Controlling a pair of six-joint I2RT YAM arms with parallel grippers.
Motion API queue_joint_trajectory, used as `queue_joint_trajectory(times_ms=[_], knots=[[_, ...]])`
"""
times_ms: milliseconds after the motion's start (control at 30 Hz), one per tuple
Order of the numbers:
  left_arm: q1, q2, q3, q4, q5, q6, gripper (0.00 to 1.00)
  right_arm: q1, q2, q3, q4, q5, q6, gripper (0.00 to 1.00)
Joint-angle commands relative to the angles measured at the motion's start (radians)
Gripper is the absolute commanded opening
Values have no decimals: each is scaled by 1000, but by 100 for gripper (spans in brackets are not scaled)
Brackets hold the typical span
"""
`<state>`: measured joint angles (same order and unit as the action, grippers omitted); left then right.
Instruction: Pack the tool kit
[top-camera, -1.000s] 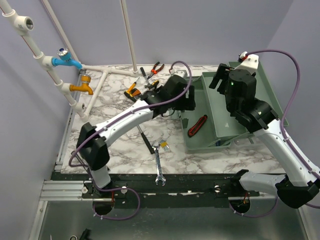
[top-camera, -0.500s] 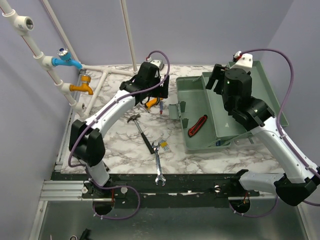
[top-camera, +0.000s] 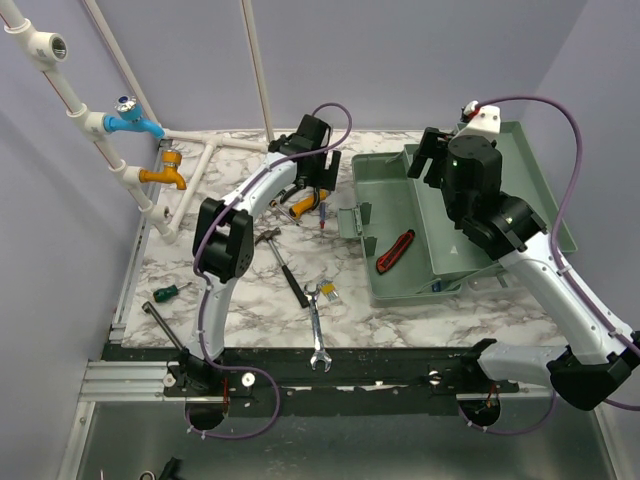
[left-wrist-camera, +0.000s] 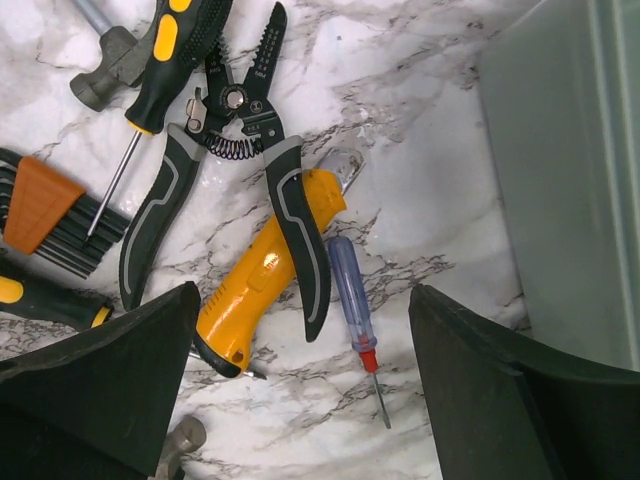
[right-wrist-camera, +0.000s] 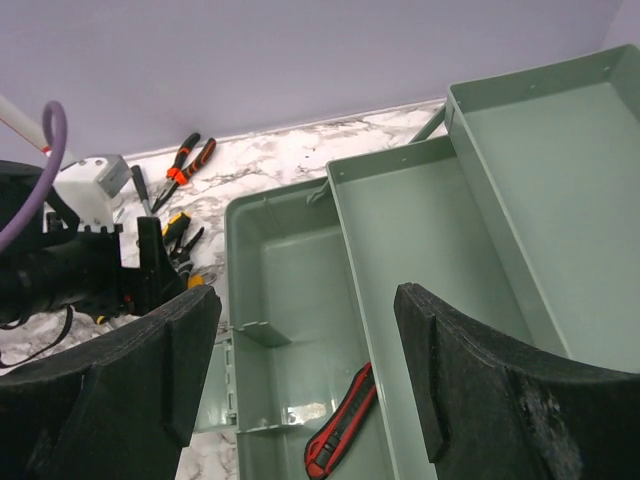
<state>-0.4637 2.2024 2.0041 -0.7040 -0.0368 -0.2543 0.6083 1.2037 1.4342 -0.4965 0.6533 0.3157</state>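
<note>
Plainly, with left fingers (left-wrist-camera: 100, 380) and right fingers (right-wrist-camera: 120, 390) spread empty, the pliers (left-wrist-camera: 250, 170) overlapping the knife (left-wrist-camera: 255, 290) from 12 o'clock could be dragged along.

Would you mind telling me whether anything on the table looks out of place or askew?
Nothing looks damaged or spilled. The wire strippers lie with one handle across the yellow utility knife, and a green-handled screwdriver sits apart from the rest, near the left edge of the table.
</note>
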Motion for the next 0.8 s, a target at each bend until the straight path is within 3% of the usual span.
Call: queue_joint_trajectory(times_ms=[0,467,767], knots=[[17,69,88,-91,14,15,84,-4,6,-4,22,-24,-9,79],[29,-109,71,-97,1,13,80,-4,17,-5,24,-24,-9,79],[30,136,188,-170,71,21,72,-4,15,-3,23,-32,-7,79]])
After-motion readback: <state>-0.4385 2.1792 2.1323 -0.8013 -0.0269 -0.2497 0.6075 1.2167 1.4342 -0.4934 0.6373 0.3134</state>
